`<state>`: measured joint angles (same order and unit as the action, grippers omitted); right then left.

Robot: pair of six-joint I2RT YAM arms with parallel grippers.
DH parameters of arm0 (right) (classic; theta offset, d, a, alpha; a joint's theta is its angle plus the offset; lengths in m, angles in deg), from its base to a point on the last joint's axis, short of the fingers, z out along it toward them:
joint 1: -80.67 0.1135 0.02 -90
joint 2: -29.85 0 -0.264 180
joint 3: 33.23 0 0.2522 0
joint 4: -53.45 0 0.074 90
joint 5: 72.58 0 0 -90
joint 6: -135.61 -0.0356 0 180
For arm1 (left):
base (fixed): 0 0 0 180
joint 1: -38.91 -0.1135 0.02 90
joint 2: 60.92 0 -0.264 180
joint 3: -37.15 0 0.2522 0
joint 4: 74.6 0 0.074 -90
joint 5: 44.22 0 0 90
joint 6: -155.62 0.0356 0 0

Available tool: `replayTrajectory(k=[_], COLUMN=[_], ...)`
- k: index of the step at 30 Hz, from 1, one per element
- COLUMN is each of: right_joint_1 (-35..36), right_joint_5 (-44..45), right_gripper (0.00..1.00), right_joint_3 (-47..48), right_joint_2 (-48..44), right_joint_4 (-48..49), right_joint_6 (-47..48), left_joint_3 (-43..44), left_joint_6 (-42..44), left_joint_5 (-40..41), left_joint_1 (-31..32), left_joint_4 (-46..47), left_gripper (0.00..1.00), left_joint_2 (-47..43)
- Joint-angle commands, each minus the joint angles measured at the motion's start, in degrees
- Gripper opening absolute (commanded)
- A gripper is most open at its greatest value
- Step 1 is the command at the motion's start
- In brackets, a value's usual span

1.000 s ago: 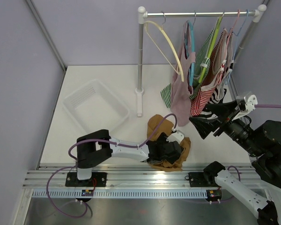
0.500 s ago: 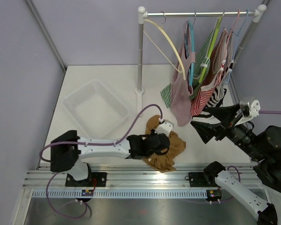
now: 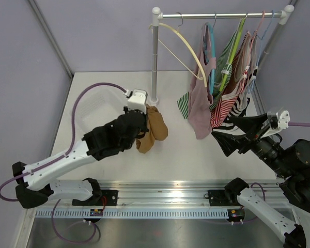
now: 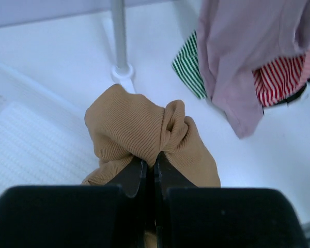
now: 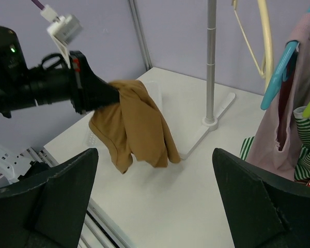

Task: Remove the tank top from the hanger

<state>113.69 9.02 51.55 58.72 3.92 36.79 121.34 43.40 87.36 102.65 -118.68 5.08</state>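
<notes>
A tan ribbed tank top (image 3: 154, 130) hangs bunched in the air, off any hanger, with my left gripper (image 3: 143, 128) shut on its gathered fabric. In the left wrist view the jaws (image 4: 150, 161) pinch a fold of the tank top (image 4: 137, 129) above the table. The right wrist view shows the same tank top (image 5: 137, 129) dangling from the left gripper (image 5: 111, 95). A bare cream hanger (image 3: 183, 44) hangs on the rail. My right gripper (image 3: 225, 129) stands open and holds nothing, just right of the hanging clothes.
A rack pole (image 3: 155, 57) and its base (image 4: 123, 72) stand just behind the tank top. A pink top (image 3: 199, 106) and striped garments (image 3: 225, 103) hang on coloured hangers. A white basket (image 3: 93, 103) sits at the left, under the left arm.
My left gripper shut on the tank top at the near table edge, then lifted it up and back toward the rack pole. The right gripper barely moved.
</notes>
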Motion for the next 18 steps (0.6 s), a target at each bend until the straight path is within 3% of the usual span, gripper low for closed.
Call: replayTrajectory(k=[1, 8, 18], right_joint_1=[0.38, 0.38, 0.38], right_joint_5=[2.25, 3.04, 3.13], right_gripper=[1.00, 1.00, 0.99], right_joint_3=[-0.19, -0.27, -0.45], right_joint_2=[-0.30, -0.30, 1.02], right_joint_4=[2.90, 2.99, 2.81], right_joint_6=[-0.41, -0.67, -0.50], left_joint_3=[7.16, 11.12, 11.40], left_joint_6=[4.02, 4.47, -2.38], left_joint_5=[4.38, -0.09, -10.02], left_joint_1=[-4.23, -18.73, -41.13], left_joint_4=[-0.43, -2.45, -4.92], left_gripper=[0.00, 0.00, 0.00], left_joint_2=[-3.68, -4.21, 0.71])
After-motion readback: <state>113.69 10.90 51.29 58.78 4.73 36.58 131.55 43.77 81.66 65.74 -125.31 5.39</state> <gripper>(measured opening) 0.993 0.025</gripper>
